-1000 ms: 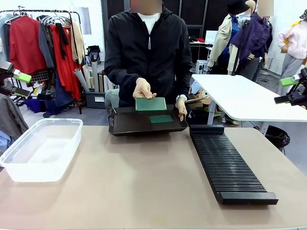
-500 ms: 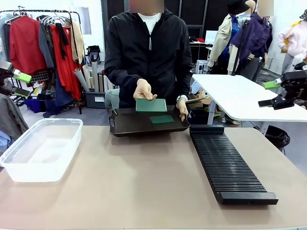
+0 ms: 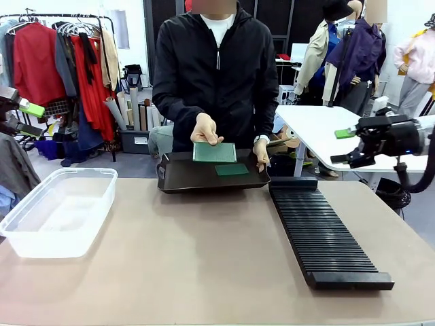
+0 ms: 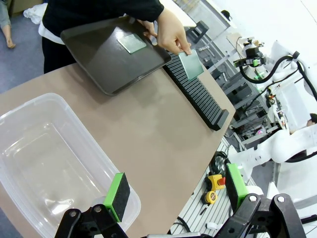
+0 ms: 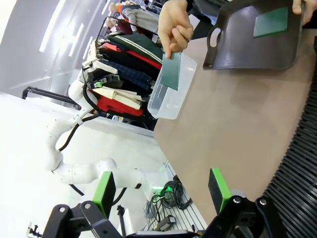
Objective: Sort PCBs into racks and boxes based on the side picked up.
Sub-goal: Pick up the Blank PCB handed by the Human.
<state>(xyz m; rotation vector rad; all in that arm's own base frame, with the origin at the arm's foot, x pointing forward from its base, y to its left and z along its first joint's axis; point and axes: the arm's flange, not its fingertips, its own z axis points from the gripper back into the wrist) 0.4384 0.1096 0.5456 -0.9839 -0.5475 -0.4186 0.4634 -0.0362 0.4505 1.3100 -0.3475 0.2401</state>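
A PCB [image 3: 214,151] is pinched by the person's hand [image 3: 206,129] over the black tray [image 3: 178,180], tilted. A second PCB [image 3: 232,170] lies flat in it. The right gripper [image 3: 341,147], jaws spread and empty, hangs beyond the rack [image 3: 319,234]. The left gripper [image 4: 176,191], likewise spread, is near the clear box [image 4: 44,163].

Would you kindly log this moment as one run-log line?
left gripper: open, raised left of box | right gripper: open, raised right of rack | hand: holds PCB by tray | second PCB: in tray
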